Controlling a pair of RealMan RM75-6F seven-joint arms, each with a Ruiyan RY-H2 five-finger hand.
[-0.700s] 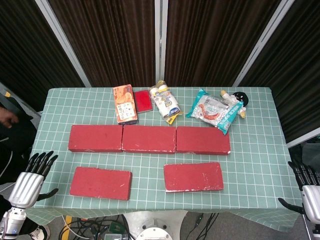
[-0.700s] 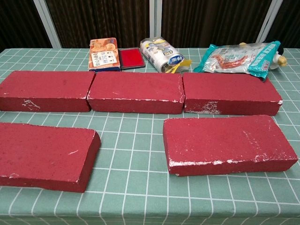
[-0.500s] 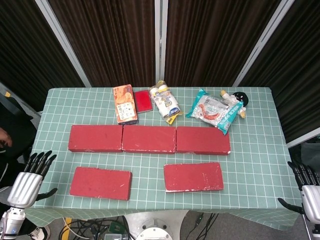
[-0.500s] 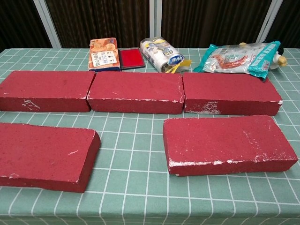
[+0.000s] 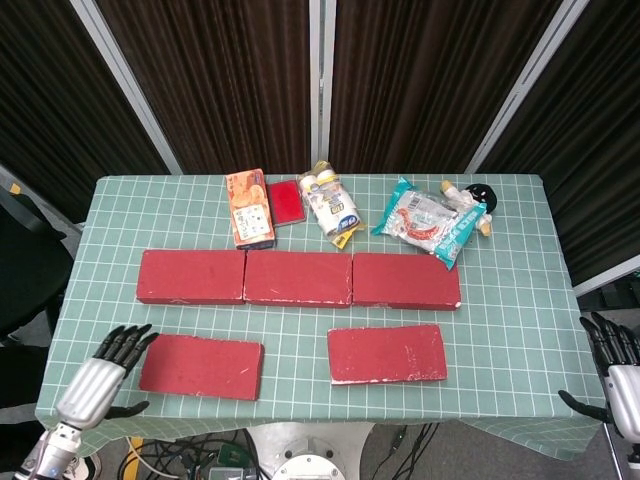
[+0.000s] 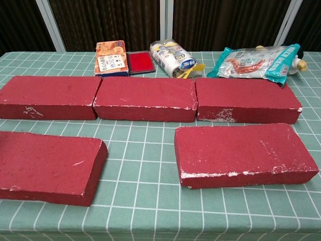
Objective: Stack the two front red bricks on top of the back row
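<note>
Moving in, the left hand (image 5: 97, 372) now hovers open and empty beside the front-left flat red rectangular brick (image 5: 201, 366); a grasp looks imminent. Right hand (image 5: 622, 385) waits open off the counter's right edge.

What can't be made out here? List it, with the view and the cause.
- Right hand: head view, cut off by the right and bottom edges.
- Front left brick: chest view, its left end is cut off by the frame edge.
- Both hands: outside the chest view.
- Snack box print: too small to read.
</note>
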